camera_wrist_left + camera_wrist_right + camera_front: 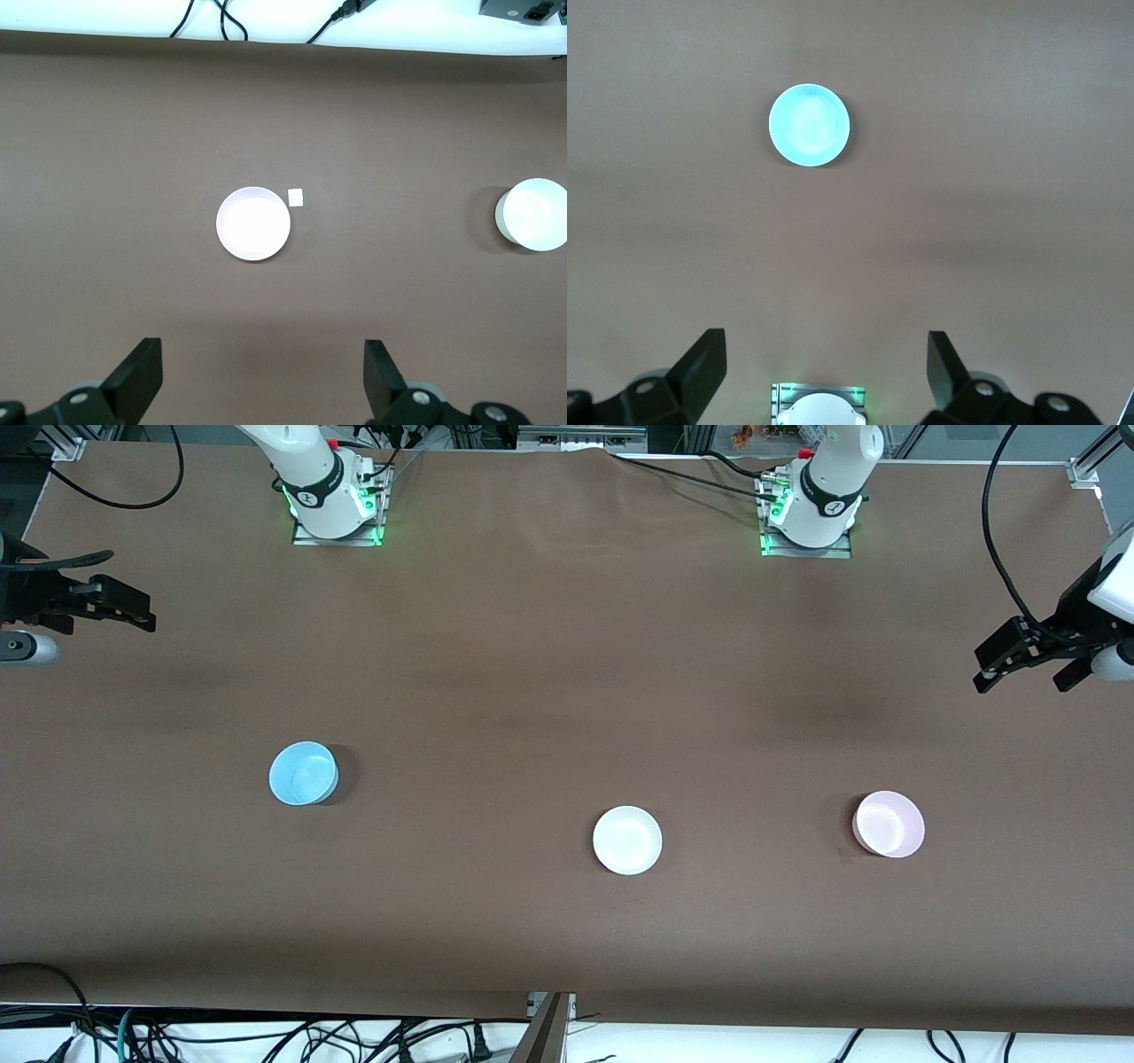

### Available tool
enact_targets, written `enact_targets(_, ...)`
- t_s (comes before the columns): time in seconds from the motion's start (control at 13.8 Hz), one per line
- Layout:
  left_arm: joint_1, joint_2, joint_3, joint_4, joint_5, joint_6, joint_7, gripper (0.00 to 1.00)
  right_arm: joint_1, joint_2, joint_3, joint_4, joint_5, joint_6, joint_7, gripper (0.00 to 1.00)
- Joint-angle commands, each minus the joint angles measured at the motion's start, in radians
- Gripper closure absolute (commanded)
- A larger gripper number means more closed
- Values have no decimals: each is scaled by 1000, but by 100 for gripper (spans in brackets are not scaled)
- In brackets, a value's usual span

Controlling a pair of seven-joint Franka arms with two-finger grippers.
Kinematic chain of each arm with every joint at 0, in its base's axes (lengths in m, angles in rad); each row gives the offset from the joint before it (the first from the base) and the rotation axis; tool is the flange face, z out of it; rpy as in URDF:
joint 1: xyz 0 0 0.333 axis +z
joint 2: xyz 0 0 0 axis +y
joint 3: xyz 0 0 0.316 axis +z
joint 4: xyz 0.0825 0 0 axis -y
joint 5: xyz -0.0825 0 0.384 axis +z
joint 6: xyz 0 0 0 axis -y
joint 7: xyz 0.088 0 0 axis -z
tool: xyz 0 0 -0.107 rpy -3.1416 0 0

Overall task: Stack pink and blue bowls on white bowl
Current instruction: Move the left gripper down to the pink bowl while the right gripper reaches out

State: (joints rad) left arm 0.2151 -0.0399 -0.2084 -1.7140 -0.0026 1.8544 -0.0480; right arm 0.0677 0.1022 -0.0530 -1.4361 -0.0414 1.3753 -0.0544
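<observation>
Bowls apart – blue bowl [303, 773], white bowl [627, 840], pink bowl [889, 824]

Three bowls sit upright and well apart on the brown surface [532, 691], none stacked. The blue bowl [303, 773], light sky blue and empty, sits left of centre in the front frame. The white bowl [627, 840], plain and smooth, lies lower, just right of centre. The pink bowl [889, 824], pale and empty, sits at lower right, a small white square [296, 197] just beside it.
</observation>
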Motion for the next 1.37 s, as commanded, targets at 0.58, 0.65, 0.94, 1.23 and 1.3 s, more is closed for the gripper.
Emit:
enact_targets(0.58, 29, 126, 1, 36, -28, -12, 5, 0, -16, 11, 13, 25, 15, -1, 1, 0)
enact_targets(0.65, 32, 149, 1, 36, -28, -6, 7, 0, -16, 11, 13, 25, 15, -1, 1, 0)
enact_targets(0.94, 64, 254, 1, 33, -28, 49, 46, 0, -17, 22, 13, 25, 20, 1, -4, 0)
enact_targets(1.23, 92, 415, 1, 4, -16, 257, 131, 0, -20, 57, 13, 20, 5, 19, -2, 0)
enact_targets(1.3, 101, 449, 3, -3, -14, 305, 132, 0, -20, 69, 12, 20, 2, 21, -1, 0)
